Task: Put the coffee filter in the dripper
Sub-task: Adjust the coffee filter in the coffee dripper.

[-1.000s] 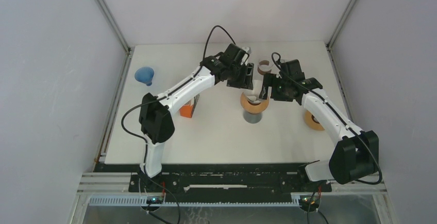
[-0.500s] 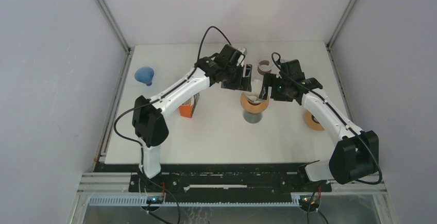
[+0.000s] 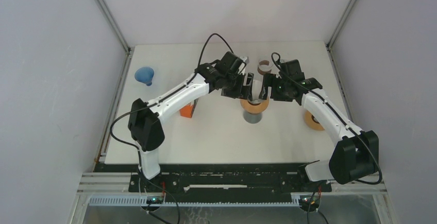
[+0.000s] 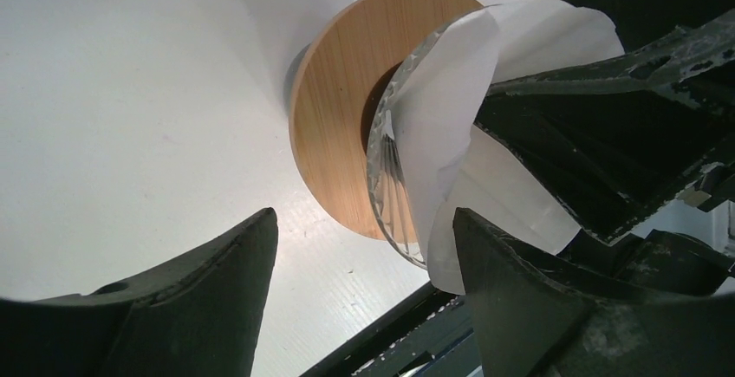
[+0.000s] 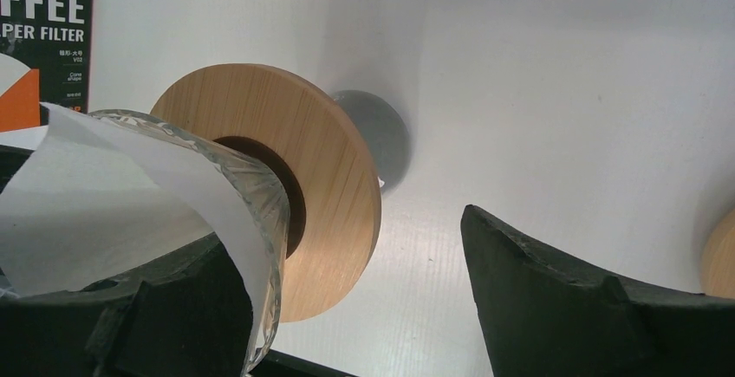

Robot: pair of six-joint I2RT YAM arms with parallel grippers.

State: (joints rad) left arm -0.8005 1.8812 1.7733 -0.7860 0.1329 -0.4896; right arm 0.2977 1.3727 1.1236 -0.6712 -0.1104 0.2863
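Note:
The glass dripper [image 3: 254,106] with its wooden collar [image 4: 347,108] stands on a grey cup [image 5: 381,143] at mid-table. The white coffee filter [image 4: 485,74] sits inside the cone, its crumpled edge standing above the glass rim [image 5: 251,195]. My left gripper [image 4: 360,221] hangs open just left of the dripper, its right finger beside the filter's edge, nothing gripped. My right gripper [image 5: 347,238] is open on the dripper's right side: one finger lies inside the filter, the other outside, with the glass wall between them.
An orange coffee-filter box [image 3: 187,109] stands left of the dripper under the left arm. A blue funnel [image 3: 146,74] sits at far left, a brown ring [image 3: 264,68] behind the grippers, and a second wooden disc [image 3: 312,121] to the right.
My left gripper has opened wider and moved toward me, closer to the dripper's rim. The right arm has stayed where it was.

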